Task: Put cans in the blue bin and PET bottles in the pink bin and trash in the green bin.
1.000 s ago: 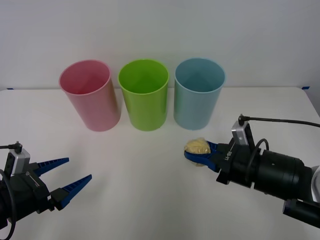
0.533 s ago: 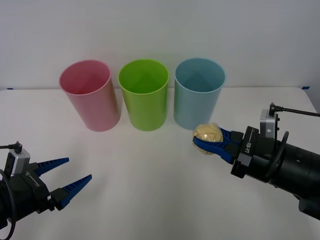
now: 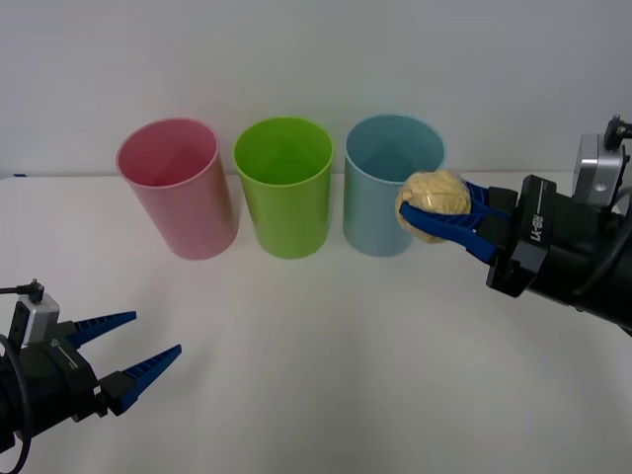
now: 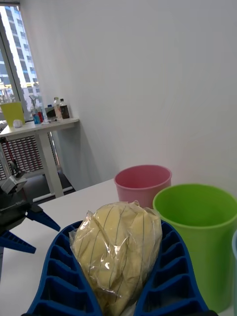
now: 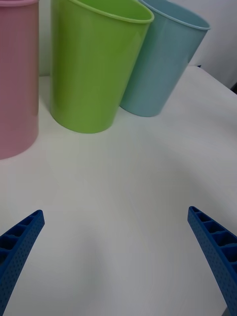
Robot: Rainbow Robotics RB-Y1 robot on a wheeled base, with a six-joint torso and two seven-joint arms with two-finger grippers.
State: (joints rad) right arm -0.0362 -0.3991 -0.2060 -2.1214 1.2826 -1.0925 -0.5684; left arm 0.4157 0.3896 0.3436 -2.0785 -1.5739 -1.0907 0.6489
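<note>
The right end effector (image 3: 434, 210) grips the trash (image 3: 433, 194), raised to rim height beside the blue bin (image 3: 387, 188), likely to clear rims toward the green bin (image 3: 285, 188). The left end effector (image 3: 128, 357) waits spread, near-left over the worktop (image 3: 316, 336).

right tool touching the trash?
Touching. In the right wrist view both blue fingers press against the trash, which is clamped between them. Front view agrees: right tool holds it lifted beside the blue bin.

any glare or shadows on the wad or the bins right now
Right wrist view: the trash has small glints on its plastic wrap, between the right gripper's fingers. Front view: only soft, faint shadows under the bins. Left wrist view: a pale sheen runs down the green bin.
</note>
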